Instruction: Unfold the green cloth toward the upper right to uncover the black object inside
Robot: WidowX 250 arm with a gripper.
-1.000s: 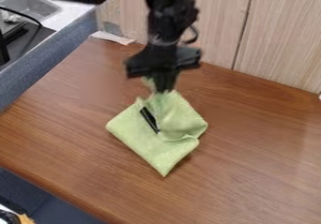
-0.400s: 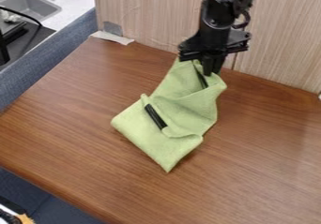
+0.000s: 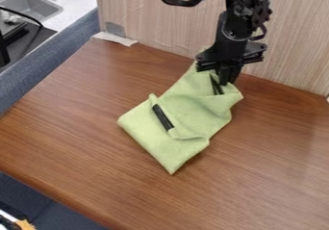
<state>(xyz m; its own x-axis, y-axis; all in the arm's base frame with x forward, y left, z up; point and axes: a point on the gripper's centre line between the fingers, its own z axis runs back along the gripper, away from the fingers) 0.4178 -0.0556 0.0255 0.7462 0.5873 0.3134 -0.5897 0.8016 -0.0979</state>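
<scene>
Green cloth (image 3: 196, 106) partly opened out, we judge.
Gripper (image 3: 227, 81) pinches one end; fold (image 3: 160, 140) away from it lies closed.

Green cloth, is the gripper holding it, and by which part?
Yes, the gripper appears to pinch the green cloth at its far end, nearest the wood-grain panel.

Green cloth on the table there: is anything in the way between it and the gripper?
Nothing visible stands between them: the gripper is right at the far end of the green cloth. A dark, slim object lies by a fold farther down, out of the way.
</scene>
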